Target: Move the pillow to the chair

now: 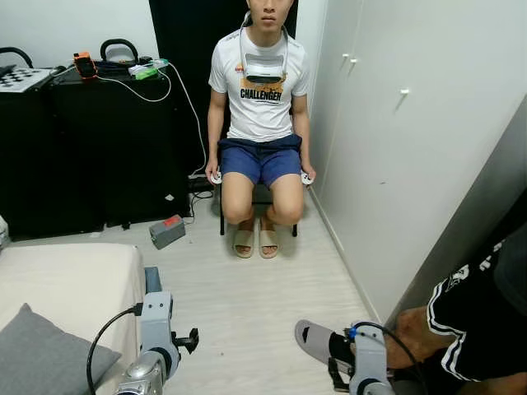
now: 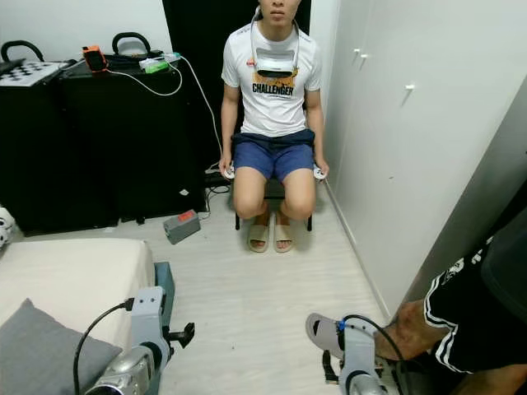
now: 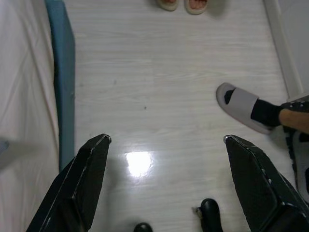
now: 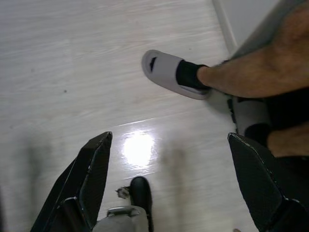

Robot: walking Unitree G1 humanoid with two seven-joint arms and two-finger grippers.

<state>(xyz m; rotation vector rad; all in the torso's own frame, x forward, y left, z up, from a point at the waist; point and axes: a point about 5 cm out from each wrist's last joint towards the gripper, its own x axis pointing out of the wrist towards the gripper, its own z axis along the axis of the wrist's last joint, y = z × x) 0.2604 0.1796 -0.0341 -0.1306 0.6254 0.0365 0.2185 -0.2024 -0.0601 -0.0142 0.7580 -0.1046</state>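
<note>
I held both grippers, left (image 3: 164, 183) and right (image 4: 166, 181), spread wide over bare floor; the pillow (image 1: 45, 354), beside the left jaws, looked soft and light, best pinched at a corner.

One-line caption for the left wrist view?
Open left gripper hangs over pale wood floor beside the bed's blue edge, a slippered foot nearby.

You were in a small bedroom of a home. A bed (image 1: 74, 276) with a pale sheet and a grey pillow (image 1: 45, 358) lay at the near left. White wardrobe doors (image 1: 395, 140) with small knobs lined the right wall. Pale wood-look floor (image 1: 247, 288). Black cabinet (image 1: 90, 148) at back left carried cables and chargers. A person sat on a chair (image 1: 259, 197) in slippers; another sat near right.
</note>
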